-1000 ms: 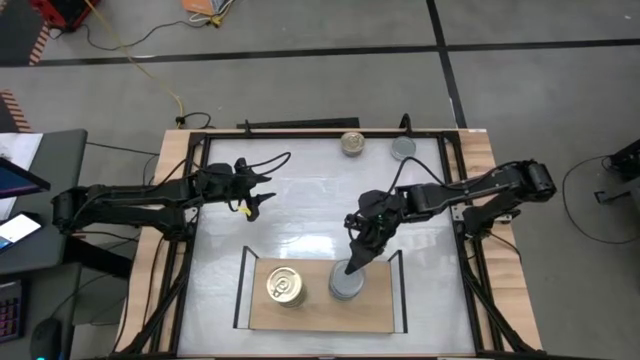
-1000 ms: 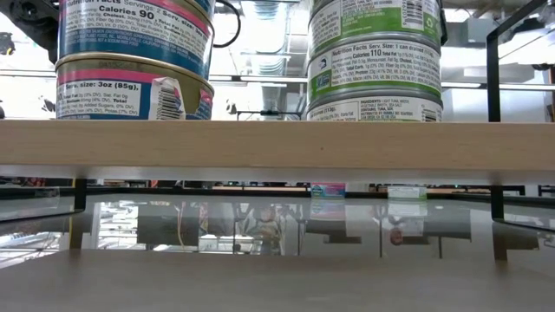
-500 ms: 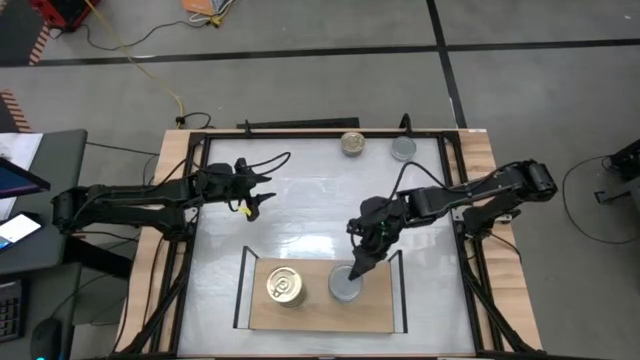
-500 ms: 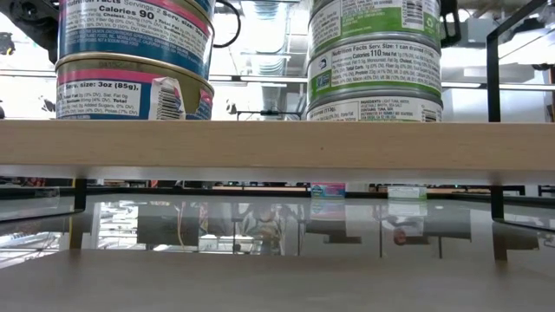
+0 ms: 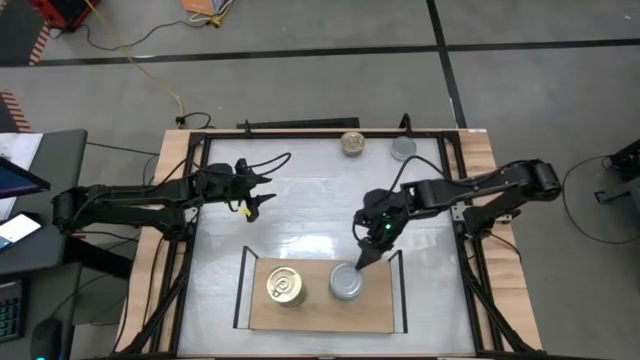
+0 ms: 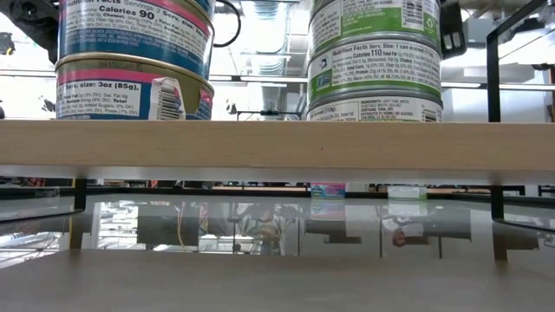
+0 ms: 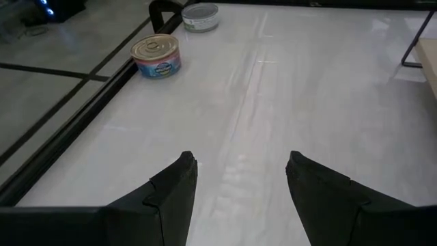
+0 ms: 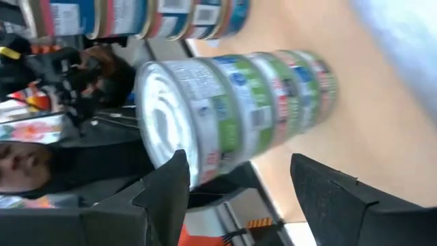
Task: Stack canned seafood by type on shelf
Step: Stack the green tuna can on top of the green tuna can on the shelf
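- Left arm [image 5: 130, 203]: dark, slim jointed links, with black cables looping near the wrist and a small yellow tag.
- Right arm [image 5: 480, 188]: dark too, a green light glowing near its wrist.

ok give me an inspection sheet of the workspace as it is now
surface: white tabletop, glossy, bare in the middle
job's things: shelf holds a gold-lid stack and a silver-lid stack; one gold can and one silver can sit at the far edge
clutter: nothing seen
grippers: right gripper open, just off the silver-lid stack; left gripper open, empty, over the table's left
cables: yellow cable on the floor
surroundings: grey floor, monitor at left
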